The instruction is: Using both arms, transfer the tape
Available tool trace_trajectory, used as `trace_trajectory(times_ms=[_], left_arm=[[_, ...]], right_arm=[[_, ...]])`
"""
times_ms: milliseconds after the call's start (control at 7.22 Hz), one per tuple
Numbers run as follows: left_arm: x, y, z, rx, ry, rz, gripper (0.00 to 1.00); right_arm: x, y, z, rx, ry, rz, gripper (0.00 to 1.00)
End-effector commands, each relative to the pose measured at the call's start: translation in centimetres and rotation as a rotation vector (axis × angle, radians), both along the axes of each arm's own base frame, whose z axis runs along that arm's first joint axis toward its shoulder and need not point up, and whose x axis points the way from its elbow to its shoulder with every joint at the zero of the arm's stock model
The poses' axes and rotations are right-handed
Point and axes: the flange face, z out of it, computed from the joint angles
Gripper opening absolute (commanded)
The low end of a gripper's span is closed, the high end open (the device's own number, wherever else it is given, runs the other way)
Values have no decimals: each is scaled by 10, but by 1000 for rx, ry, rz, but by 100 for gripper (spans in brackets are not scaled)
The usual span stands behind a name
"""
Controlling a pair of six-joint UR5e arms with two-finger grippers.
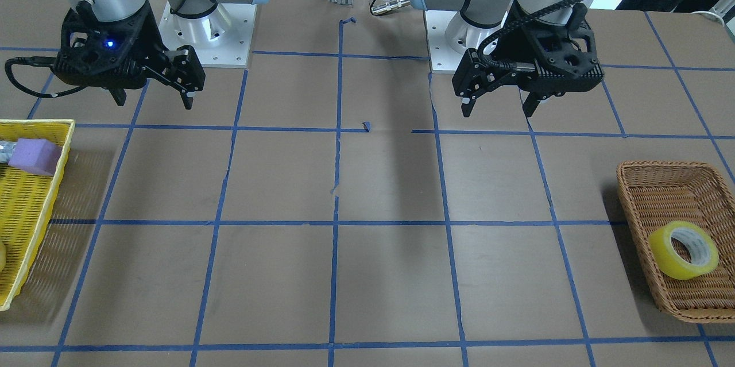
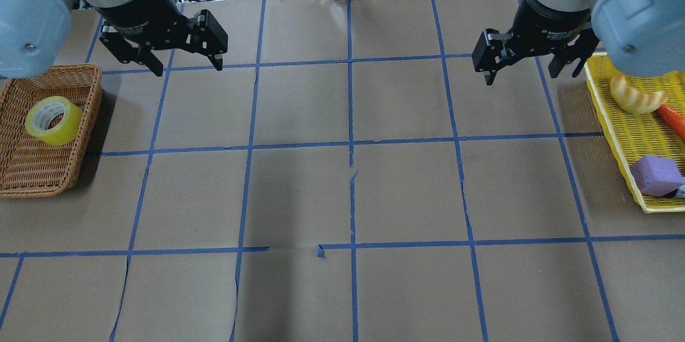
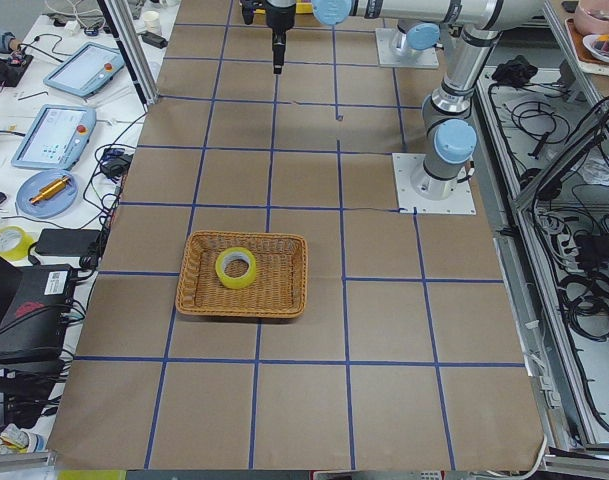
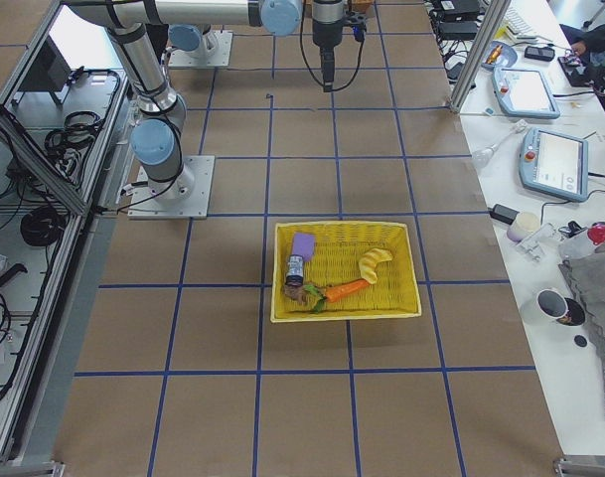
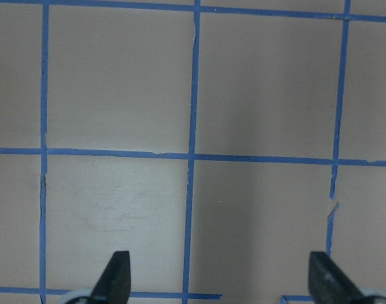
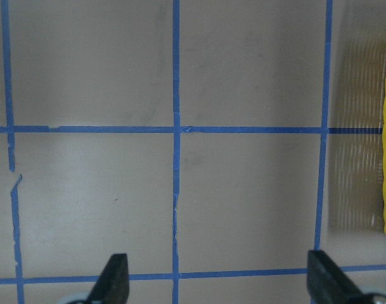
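The tape [image 1: 665, 253], a yellow roll with a white core, lies in a brown wicker basket [image 1: 633, 194] at the table's end on my left. It also shows in the overhead view [image 2: 65, 129] and the exterior left view [image 3: 227, 279]. My left gripper [image 1: 498, 109] hangs open and empty above the table, clear of the basket, also in the overhead view [image 2: 188, 68]. My right gripper [image 1: 154, 103] hangs open and empty above the table's other half [image 2: 522, 77]. Both wrist views show spread fingertips [image 5: 116, 278] [image 6: 113, 278] over bare paper.
A yellow mesh basket [image 2: 631, 133] at my right end holds a purple sponge [image 2: 655, 174], a bread roll [image 2: 637, 98] and a carrot [image 2: 674, 120]. Blue tape grid lines [image 2: 350, 117] cross the brown paper tabletop. The arm bases [image 1: 207, 28] stand at the table's back.
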Motion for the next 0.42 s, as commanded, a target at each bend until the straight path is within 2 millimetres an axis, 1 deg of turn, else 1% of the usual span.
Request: trace_trajectory(times_ms=[0, 277], left_arm=[[-1, 4, 4, -7, -1, -3, 100], [-2, 4, 3, -6, -1, -4, 100]], right_arm=[[6, 13, 9, 33, -63, 2, 100], [4, 15, 4, 46, -46, 3, 100]])
